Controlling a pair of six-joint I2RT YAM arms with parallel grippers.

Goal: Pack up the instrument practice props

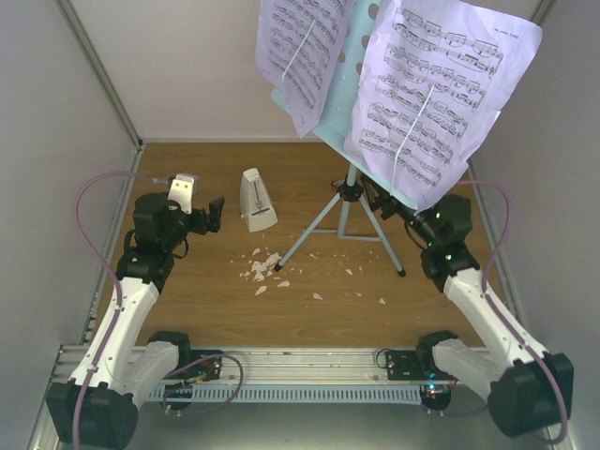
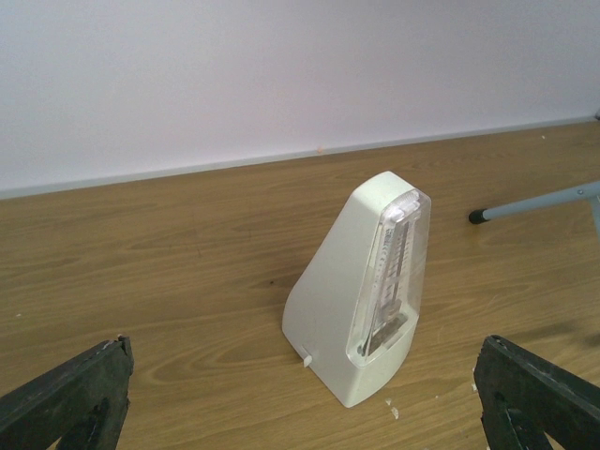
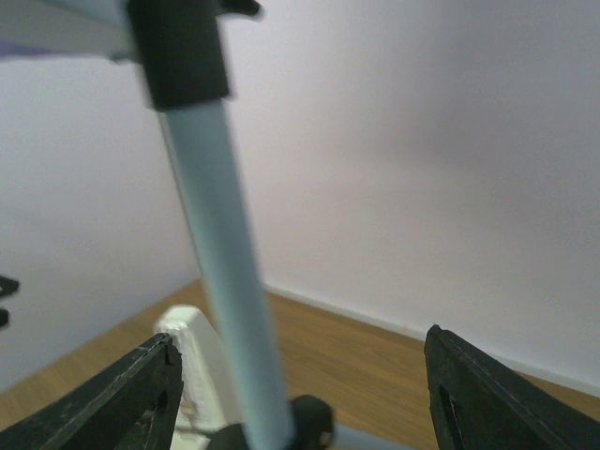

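Note:
The pale blue perforated music stand (image 1: 339,112) stands on tripod legs (image 1: 319,225) at the middle back. Two white sheet-music pages rest on it, one on the left (image 1: 300,52) and one on the right (image 1: 436,89). The white pyramid metronome (image 1: 257,200) stands upright on the table left of the stand. My left gripper (image 1: 208,216) is open and empty just left of the metronome (image 2: 361,291), which stands ahead between its fingers (image 2: 75,398). My right gripper (image 1: 398,214) is open under the right page, and its jaws are just short of the stand's pole (image 3: 220,244).
Small white crumbly scraps (image 1: 262,267) lie scattered on the wooden table (image 1: 187,300) in front of the metronome and tripod. White walls close in the back and both sides. A tripod leg tip (image 2: 480,216) shows at the right of the left wrist view.

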